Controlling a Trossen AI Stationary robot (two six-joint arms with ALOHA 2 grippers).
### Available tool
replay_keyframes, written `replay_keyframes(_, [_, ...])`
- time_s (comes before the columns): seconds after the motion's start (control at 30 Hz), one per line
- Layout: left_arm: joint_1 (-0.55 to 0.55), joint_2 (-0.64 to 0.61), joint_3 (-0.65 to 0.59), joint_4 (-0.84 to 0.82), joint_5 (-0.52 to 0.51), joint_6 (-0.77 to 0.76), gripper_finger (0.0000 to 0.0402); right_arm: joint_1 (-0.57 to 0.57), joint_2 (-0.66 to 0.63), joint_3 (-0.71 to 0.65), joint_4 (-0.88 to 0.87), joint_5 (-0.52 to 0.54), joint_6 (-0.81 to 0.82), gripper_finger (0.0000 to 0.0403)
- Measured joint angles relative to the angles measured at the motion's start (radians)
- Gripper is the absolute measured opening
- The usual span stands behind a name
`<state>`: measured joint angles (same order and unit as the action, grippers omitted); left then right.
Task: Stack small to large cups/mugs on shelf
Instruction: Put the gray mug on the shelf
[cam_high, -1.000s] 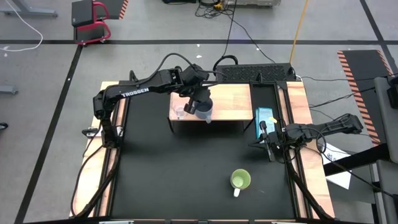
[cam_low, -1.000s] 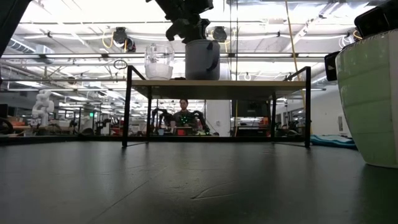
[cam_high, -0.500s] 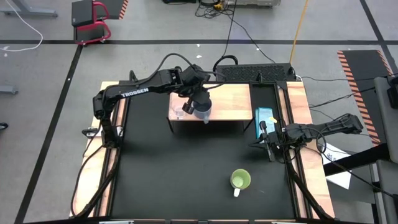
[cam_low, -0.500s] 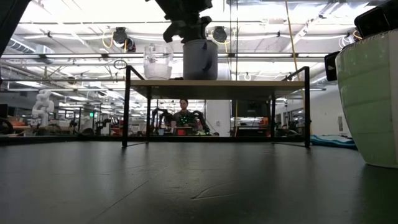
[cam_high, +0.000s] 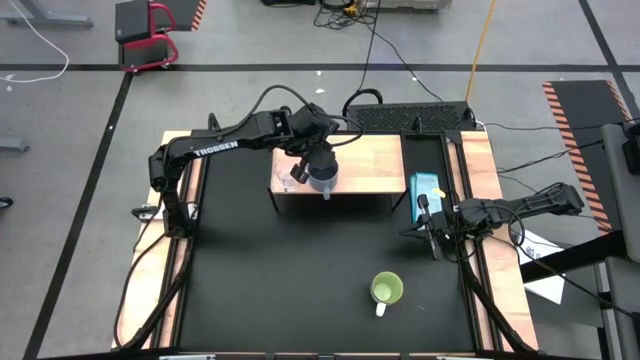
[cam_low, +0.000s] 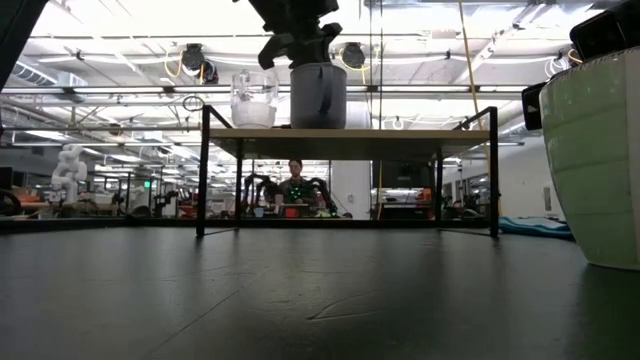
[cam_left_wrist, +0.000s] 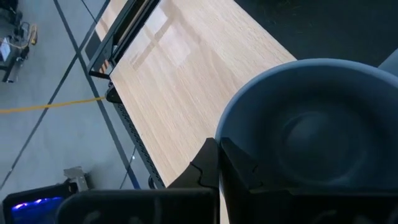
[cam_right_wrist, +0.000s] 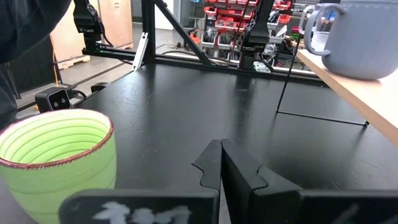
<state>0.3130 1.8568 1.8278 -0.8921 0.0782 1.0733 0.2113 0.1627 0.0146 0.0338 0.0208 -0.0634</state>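
High view: the grey-blue mug (cam_high: 323, 177), matte with a rounded body and a loop handle, stands on the light-wood shelf (cam_high: 365, 160) just above frame centre, beside the small clear glass cup (cam_high: 290, 179) to its left. The left gripper (cam_high: 316, 160) is clamped on the mug's rim. The lime-green mug (cam_high: 386, 290), ribbed inside with a white handle, sits lower right on the black table (cam_high: 260, 280). At right, the right gripper (cam_high: 431, 238) waits, fingers together.

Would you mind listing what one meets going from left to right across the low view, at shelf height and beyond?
Left shelf leg → clear glass cup → grey-blue mug, with the left gripper shut on its rim → right shelf leg → green mug, close to the camera at the right edge.
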Motion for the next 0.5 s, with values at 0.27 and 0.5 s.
replay_keyframes(0.27, [0.003, 0.000, 0.000, 0.005, 0.006, 0.016, 0.0000, 0.000, 0.000, 0.000, 0.000, 0.000, 0.000, 0.0000])
replay_keyframes(0.5, [0.003, 0.000, 0.000, 0.027, 0.010, 0.036, 0.0000, 0.000, 0.000, 0.000, 0.000, 0.000, 0.000, 0.0000])
